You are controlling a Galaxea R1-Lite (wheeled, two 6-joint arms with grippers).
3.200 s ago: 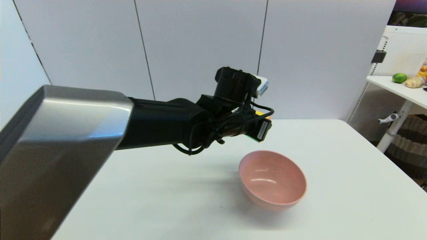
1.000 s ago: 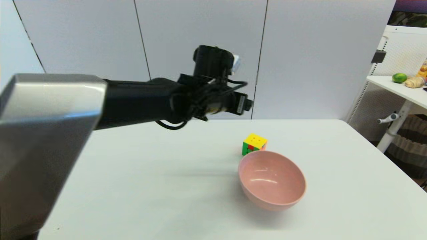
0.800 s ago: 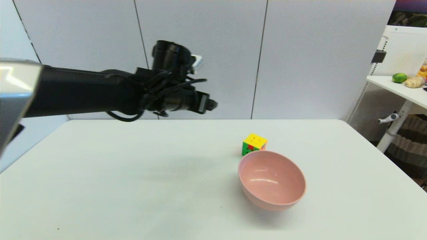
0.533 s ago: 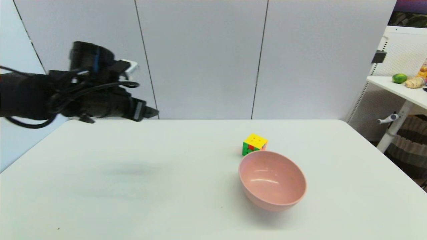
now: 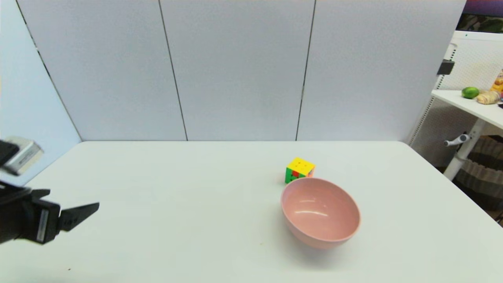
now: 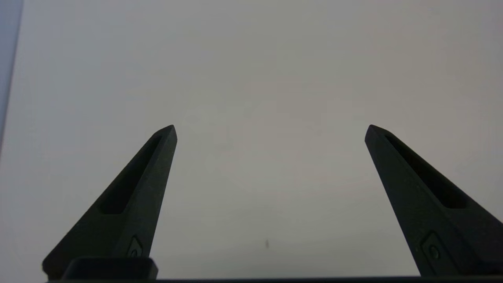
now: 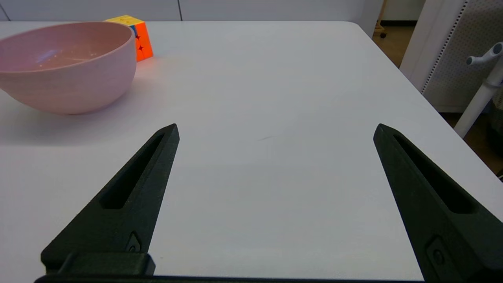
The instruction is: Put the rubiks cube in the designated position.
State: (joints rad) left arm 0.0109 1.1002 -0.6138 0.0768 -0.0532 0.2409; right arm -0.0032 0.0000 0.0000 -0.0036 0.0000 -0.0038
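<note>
The rubiks cube (image 5: 299,169) sits on the white table just behind the pink bowl (image 5: 320,212), yellow face up, green and orange sides showing. The right wrist view also catches the cube (image 7: 135,34), partly hidden behind the bowl (image 7: 68,67). My left gripper (image 5: 92,208) is at the table's left edge, low, far from the cube, open and empty; in its own view the left gripper (image 6: 270,131) frames only bare table. My right gripper (image 7: 275,131) is open and empty, out of the head view, near the table's right front.
The white table (image 5: 188,188) ends at grey wall panels behind. A second white table (image 5: 477,106) with a green fruit stands at the far right, beyond the table's right edge. A small dark speck (image 6: 267,243) marks the surface.
My left arm let go of the cube behind the bowl, rose, then swept left and down to the table's left edge. The bowl stayed still.
</note>
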